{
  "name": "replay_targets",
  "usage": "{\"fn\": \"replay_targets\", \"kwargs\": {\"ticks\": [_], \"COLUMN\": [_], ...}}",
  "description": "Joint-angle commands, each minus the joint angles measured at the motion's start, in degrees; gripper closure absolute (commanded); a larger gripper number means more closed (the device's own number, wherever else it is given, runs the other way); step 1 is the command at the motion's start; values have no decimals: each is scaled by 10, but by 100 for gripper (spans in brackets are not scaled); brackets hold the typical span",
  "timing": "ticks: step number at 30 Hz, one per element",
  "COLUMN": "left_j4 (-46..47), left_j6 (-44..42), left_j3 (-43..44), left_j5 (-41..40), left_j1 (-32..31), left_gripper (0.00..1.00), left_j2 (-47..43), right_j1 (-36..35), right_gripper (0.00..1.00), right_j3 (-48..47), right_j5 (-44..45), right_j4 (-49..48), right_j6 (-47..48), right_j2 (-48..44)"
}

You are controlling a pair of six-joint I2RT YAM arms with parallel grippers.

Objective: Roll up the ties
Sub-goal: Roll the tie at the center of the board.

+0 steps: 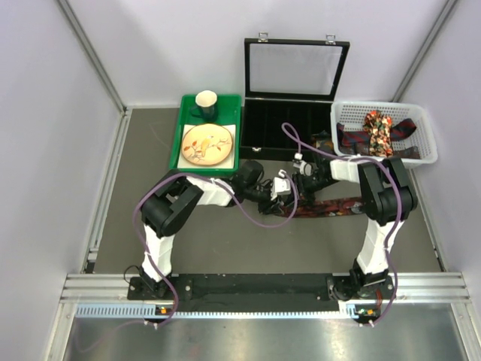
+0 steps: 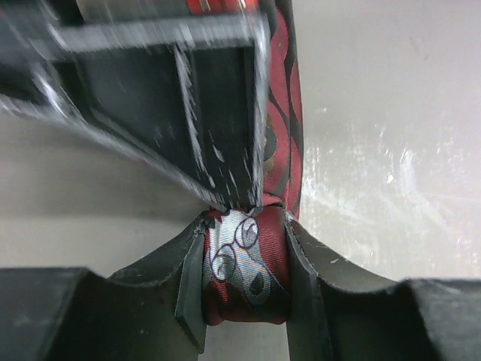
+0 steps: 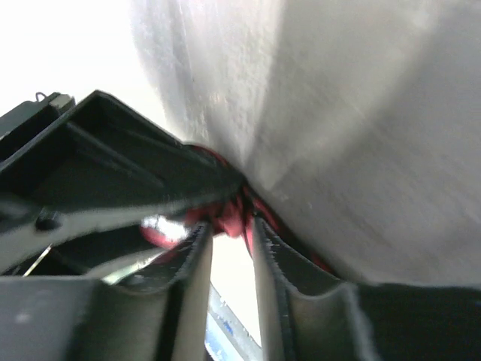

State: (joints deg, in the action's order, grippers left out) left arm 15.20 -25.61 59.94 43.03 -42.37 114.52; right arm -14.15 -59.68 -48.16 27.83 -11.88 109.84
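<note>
A dark red patterned fabric necktie [image 2: 248, 278], with a silvery patch of loop motifs at its bunched end, lies at the centre of the grey table [image 1: 225, 248], its tail stretching rightward. The left gripper [image 2: 244, 224] pinches the bunched end. The right gripper [image 3: 229, 226] meets it, fingers narrowly apart with red fabric at their tips; whether it grips cannot be told. Behind stand a white plastic basket [image 1: 428, 154] holding further neckties [image 1: 378, 129], an open black case [image 1: 289, 135] and a green tray [image 1: 180, 147].
</note>
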Motion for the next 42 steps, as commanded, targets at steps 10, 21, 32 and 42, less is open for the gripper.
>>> {"fn": "replay_targets", "kwargs": {"ticks": [10, 21, 32, 42], "left_j4": [-308, -345, -317, -84], "left_j6": [-113, -117, -91, -25], "left_j3": [52, 83, 70, -13], "left_j5": [-161, -189, -138, 56], "left_j1": [-19, -44, -18, 47], "left_gripper": [70, 67, 40, 24], "left_j2": [8, 25, 16, -22], "right_j1": [19, -10, 6, 32], "right_gripper": [55, 63, 100, 100], "right_j3": [47, 45, 42, 41], "right_j5": [-117, -91, 1, 94], "right_j4": [-79, -155, -51, -7], "right_j6": [-49, -89, 2, 27], "right_j2": [-53, -14, 8, 5]}}
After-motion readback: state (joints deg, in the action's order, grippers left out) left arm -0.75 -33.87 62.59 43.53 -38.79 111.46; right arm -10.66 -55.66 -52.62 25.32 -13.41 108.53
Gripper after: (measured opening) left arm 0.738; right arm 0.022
